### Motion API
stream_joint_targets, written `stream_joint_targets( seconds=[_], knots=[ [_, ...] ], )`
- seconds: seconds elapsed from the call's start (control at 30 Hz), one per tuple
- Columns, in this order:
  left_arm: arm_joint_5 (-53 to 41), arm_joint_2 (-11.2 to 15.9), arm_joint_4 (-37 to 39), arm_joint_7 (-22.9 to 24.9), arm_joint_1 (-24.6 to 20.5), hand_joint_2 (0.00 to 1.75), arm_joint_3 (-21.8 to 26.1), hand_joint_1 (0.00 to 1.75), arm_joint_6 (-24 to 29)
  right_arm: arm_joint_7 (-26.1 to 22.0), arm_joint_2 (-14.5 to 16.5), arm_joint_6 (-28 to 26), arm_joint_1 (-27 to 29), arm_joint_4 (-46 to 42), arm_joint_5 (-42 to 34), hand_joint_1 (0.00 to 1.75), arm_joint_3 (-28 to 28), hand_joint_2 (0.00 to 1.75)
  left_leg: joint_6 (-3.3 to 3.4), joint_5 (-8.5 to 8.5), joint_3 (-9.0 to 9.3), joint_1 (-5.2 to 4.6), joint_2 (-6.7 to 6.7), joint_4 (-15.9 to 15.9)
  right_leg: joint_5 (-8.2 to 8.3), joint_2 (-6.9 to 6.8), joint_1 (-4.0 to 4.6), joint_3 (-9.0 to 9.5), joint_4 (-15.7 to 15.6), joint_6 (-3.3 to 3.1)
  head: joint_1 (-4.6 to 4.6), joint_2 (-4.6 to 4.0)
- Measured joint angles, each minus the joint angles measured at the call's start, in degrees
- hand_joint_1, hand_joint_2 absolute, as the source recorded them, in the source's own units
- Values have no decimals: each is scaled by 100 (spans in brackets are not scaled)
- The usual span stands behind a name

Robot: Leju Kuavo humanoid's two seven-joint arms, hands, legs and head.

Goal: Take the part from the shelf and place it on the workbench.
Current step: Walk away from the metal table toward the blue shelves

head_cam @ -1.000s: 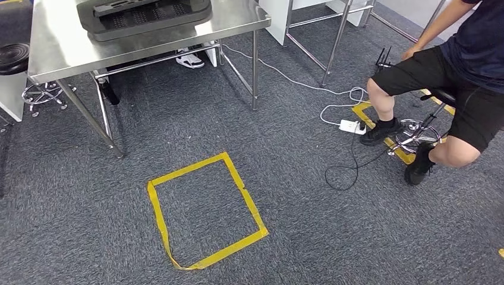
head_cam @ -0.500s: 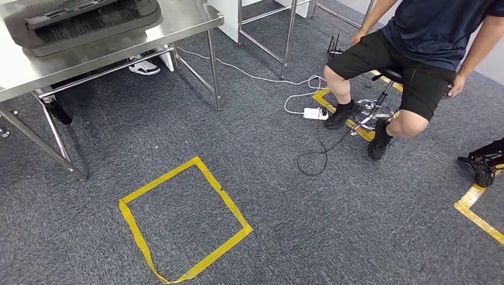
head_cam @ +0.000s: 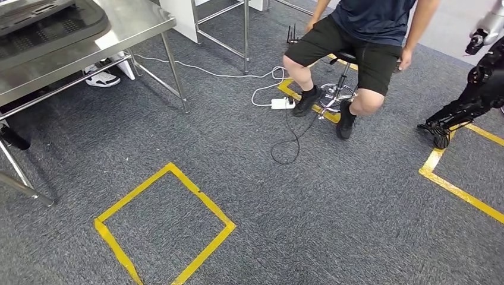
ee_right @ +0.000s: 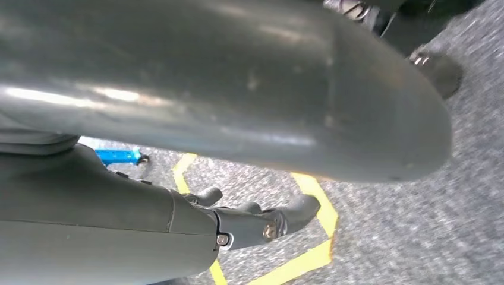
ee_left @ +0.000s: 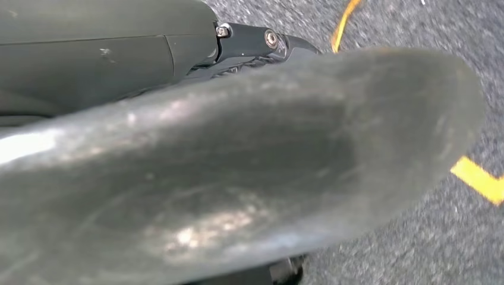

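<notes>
Grey speckled carpet [head_cam: 309, 219] covers the floor. A square of yellow tape [head_cam: 163, 222] lies on it near the bottom left, and more yellow tape [head_cam: 457, 190] marks an outline at the right. A steel table [head_cam: 128, 27] stands at the upper left on thin metal legs. A person [head_cam: 362, 29] in dark shorts sits on a stool [head_cam: 339, 92] at the top centre. A white cable [head_cam: 202, 71] runs across the carpet to a power strip [head_cam: 280, 103] just beside the person's foot.

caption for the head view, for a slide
Yellow tape square on grey carpet, steel workbench at left, person seated on a stool behind, second robot at right.
</notes>
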Motion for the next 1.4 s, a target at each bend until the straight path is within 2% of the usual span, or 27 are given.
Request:
stream_joint_targets(
  seconds=[0.03, 0.1, 0.17, 0.2, 0.23, 0.27, 0.33, 0.4, 0.43, 0.5, 0.57, 0.63, 0.7, 0.73, 0.77, 0.8, 0.83, 0.9, 0.93, 1.0, 1.07, 1.13, 1.2, 1.23, 1.3, 1.37, 1.4],
  knots=[
    [-3, 0, 0, -2, 0, 0, 0, 0, -1, 2, 2, 0, 6, 0, 6, 0, -1, 0, -23, -98, -26, 9, -129, 114, 31, 64, -33, 38, -36, -39, -15, 0],
    [-5, 5, 0, -3, 13, 0, 0, 0, -2, 3, 7, 1, 2, 0, 15, 0, -1, 0, -43, -463, -266, 28, -480, 703, 57, 195, -74, 72, -67, -89, -48, 0],
    [-5, 10, 0, -3, 28, 0, 0, 0, -2, 3, 10, 3, -5, 0, 20, 0, -1, 0, -60, -761, -590, 33, -634, 1382, 57, 349, -64, 71, -61, -108, -53, 0],
    [-5, 12, 0, -3, 31, 0, 0, 0, -4, 3, 12, 4, -4, 0, 22, 0, -1, 0, -73, -758, -667, 37, -652, 1511, 55, 431, -61, 71, -53, -109, -52, 0],
    [-6, 13, 0, -3, 32, 0, 0, 0, -10, 3, 13, 5, -2, 1, 26, 0, -1, 0, -84, -649, -650, 46, -657, 1445, 53, 515, -63, 72, -42, -107, -54, 0],
    [-8, 17, 0, -3, 31, 0, 0, 0, -17, 3, 15, 6, 1, 1, 30, 0, -2, 0, -94, -446, -530, 64, -668, 1169, 47, 604, -71, 74, -23, -98, -53, 0],
    [-11, 23, 4, -8, 31, 0, 0, 0, -34, 3, 19, 8, 2, 2, 38, 0, -2, 0, -125, -107, -200, 113, -859, 466, 17, 768, -79, 51, 45, -50, -56, 0],
    [-21, 24, 16, -17, 26, 0, -2, 0, -49, 3, 15, 9, -2, 2, 47, 0, -1, 0, -108, -26, -48, 124, -1036, 128, -9, 882, -73, -10, 113, 17, -62, 0],
    [-27, 24, 22, -20, 22, 0, -2, 0, -59, 3, 11, 9, 1, 3, 52, 0, -1, 0, -72, -44, -55, 102, -1048, 127, -5, 922, -69, -51, 118, 48, -65, 1],
    [-40, 32, 24, -23, 19, 0, -3, 0, -79, 3, 8, 9, 21, 4, 66, 0, 0, 0, 26, -16, -67, 73, -926, 115, 11, 967, -88, -116, 111, 103, -63, 1],
    [-46, 39, 24, -29, 14, 0, -2, 0, -89, 3, 8, 9, 31, 4, 76, 0, 0, 0, 129, 8, -67, 67, -796, 89, -91, 745, -74, -256, 322, 123, -45, 0],
    [-48, 41, 24, -33, 17, 0, -2, 0, -90, 3, 13, 10, 10, 4, 78, 0, 0, 0, 194, 7, -72, 50, -642, 78, -383, 399, -55, -609, 998, 93, -20, 0],
    [-49, 42, 24, -33, 27, 0, -2, 0, -91, 3, 15, 11, -3, 4, 79, 0, 0, 0, 214, -4, -76, 23, -466, 78, -614, 272, -60, -975, 1689, 92, -13, 0],
    [-49, 43, 24, -33, 27, 0, -2, 0, -91, 3, 14, 11, 1, 4, 79, 0, 0, 0, 218, -9, -74, 16, -387, 78, -615, 254, -63, -1026, 1780, 118, -13, 0],
    [-49, 43, 24, -33, 26, 0, -2, 0, -91, 3, 13, 11, 6, 4, 79, 0, 0, 0, 217, -15, -70, 13, -315, 78, -531, 234, -63, -950, 1632, 157, -11, 0],
    [-49, 43, 24, -33, 24, 0, -2, 0, -91, 3, 10, 11, 8, 4, 79, 0, 0, 0, 211, -23, -60, 12, -247, 78, -391, 176, -60, -759, 1275, 196, -11, 0],
    [-50, 43, 24, -33, 22, 0, -2, 0, -91, 3, 9, 11, 3, 4, 80, 0, 0, 0, 197, -35, -48, 5, -185, 78, -248, 30, -45, -525, 837, 211, -7, 0],
    [-51, 42, 24, -34, 22, 0, -2, 0, -90, 3, 7, 11, -22, 4, 81, 0, 0, 0, 139, -68, -18, -22, -69, 78, -56, -204, -3, -199, 233, 178, -11, 0],
    [-52, 43, 24, -34, 20, 0, -2, 0, -89, 3, 7, 13, -30, 4, 81, 0, 0, 0, 105, -80, 2, -30, -12, 70, -23, -250, 22, -169, 146, 132, -10, 0],
    [-54, 38, 24, -34, 12, 0, -2, 0, -90, 3, 5, 19, -21, 4, 85, 0, 0, 0, 31, -97, 60, -20, 81, 35, 25, -112, 21, -172, 124, 45, -15, 0],
    [-54, 34, 24, -36, 4, 0, -2, 0, -91, 5, 5, 22, 0, 4, 87, 0, -1, 0, -29, -218, 70, 5, -115, 146, 67, 31, -33, -107, 54, -31, -39, 0],
    [-52, 38, 24, -37, 12, 0, -3, 0, -91, 10, 13, 22, 1, 4, 86, 0, -1, 0, -43, -559, -155, 21, -476, 707, 91, 177, -65, -60, 15, -78, -75, 0],
    [-48, 42, 25, -38, 28, 0, -3, 0, -93, 12, 25, 25, -7, 4, 85, 0, 0, 0, -37, -859, -518, 21, -627, 1421, 91, 345, -52, -54, 19, -96, -87, 0],
    [-46, 43, 25, -37, 33, 0, -3, 0, -95, 12, 31, 29, -6, 4, 85, 0, 0, 0, -34, -857, -625, 21, -646, 1579, 88, 436, -46, -46, 21, -99, -87, 0],
    [-44, 45, 25, -36, 35, 0, -2, 0, -98, 12, 36, 39, 0, 5, 85, 0, -1, 0, -32, -488, -527, 37, -687, 1218, 83, 627, -48, -17, 31, -94, -87, 0],
    [-43, 49, 26, -34, 39, 0, -2, 0, -98, 11, 37, 49, -2, 5, 87, 0, -2, 0, -44, -79, -229, 80, -909, 471, 63, 795, -41, -15, 73, -60, -87, 0],
    [-43, 50, 27, -31, 39, 0, -2, 0, -98, 11, 37, 53, -6, 5, 88, 0, -1, 0, -43, 8, -135, 89, -1007, 239, 54, 861, -36, -35, 95, -34, -84, 0]
  ],
)
